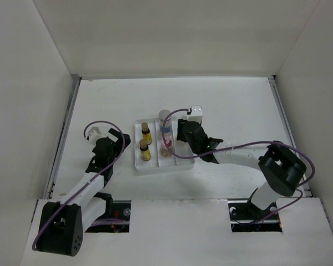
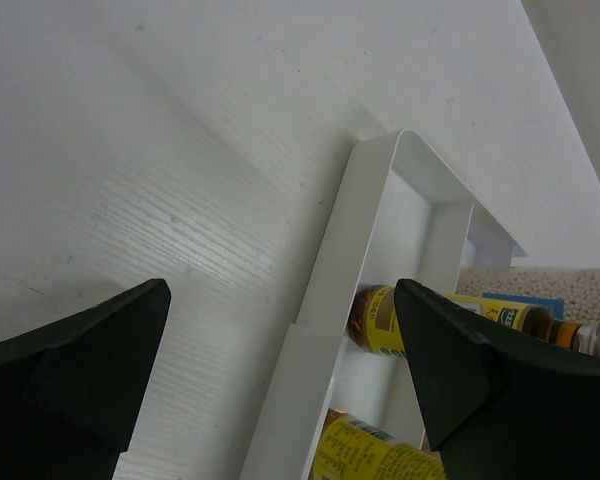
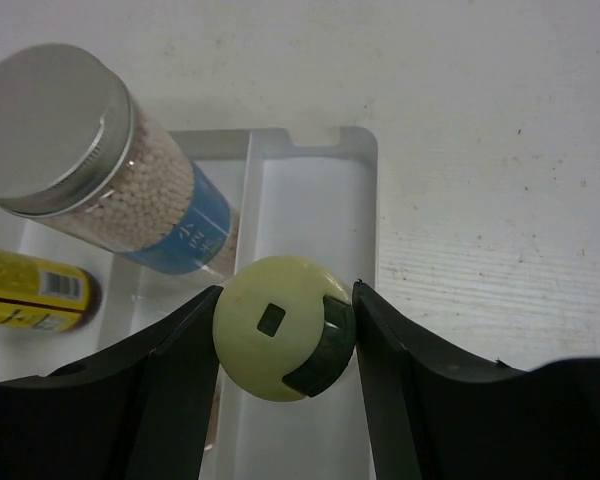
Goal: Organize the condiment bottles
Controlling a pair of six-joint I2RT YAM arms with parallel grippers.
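Two slim amber bottles (image 1: 145,131) (image 1: 145,151) with yellow labels stand in the left compartment of the white tray (image 1: 155,168). The grey-lidded blue-labelled jar (image 1: 165,124) and the pink-capped bottle (image 1: 166,148) stand in the middle compartment. My right gripper (image 3: 288,290) is shut on the yellow-capped bottle (image 3: 280,325), held upright over the right compartment; the jar (image 3: 90,160) is beside it. In the top view my right gripper (image 1: 182,139) hides that bottle. My left gripper (image 2: 282,290) is open and empty, just left of the tray's rim (image 2: 350,230), facing an amber bottle (image 2: 380,320).
White walls enclose the table on the left, back and right. The left arm (image 1: 89,177) lies left of the tray, the right arm (image 1: 238,158) reaches in from the right. Bare tabletop (image 1: 238,105) lies behind and to the right of the tray.
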